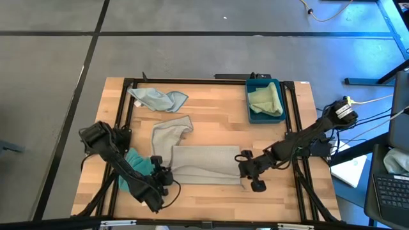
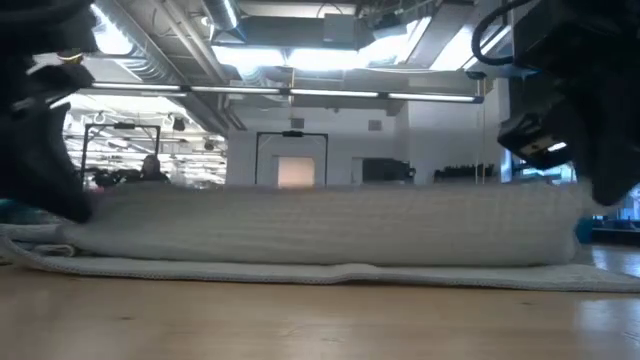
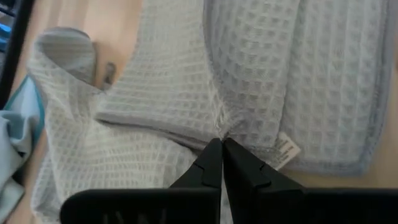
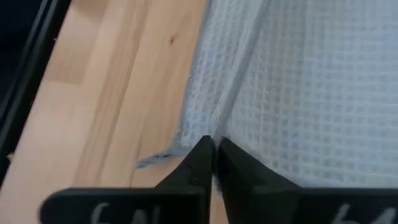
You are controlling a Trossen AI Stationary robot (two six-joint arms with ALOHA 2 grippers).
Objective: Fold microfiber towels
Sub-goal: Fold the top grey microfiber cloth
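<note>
The left arm reaches in low from the middle of the counter's (image 1: 211, 121) left side, sloping toward the front and right across the left rail, its gripper (image 1: 167, 174) at the left end of the grey towel (image 1: 206, 165). The right arm stretches in from the far right side, sloping down across the counter's right rail, its gripper (image 1: 245, 167) at the towel's right end. The two grippers face each other across the towel's length.

The towel lies folded into a long band near the counter's front middle. In the low view it reads as a thick roll-like fold (image 2: 330, 225) on a flatter layer. A small white tag (image 3: 287, 149) sits at its edge beside the left fingers; the print on it is too small to read.

The left fingers (image 3: 211, 163) are pressed together, pinching a corner of the waffle-weave cloth at their tips. The right fingers (image 4: 202, 158) stand nearly closed with a thin slit between them, and the towel's edge runs into that slit, so they grasp it.

A second grey towel (image 1: 169, 133) lies rumpled just behind the folded one, touching it. A pale blue towel (image 1: 156, 99) lies crumpled at the far left. A teal towel (image 1: 133, 167) sits under the left arm. A pale green towel (image 1: 267, 99) rests in the blue tray (image 1: 250, 115) at the far right.
</note>
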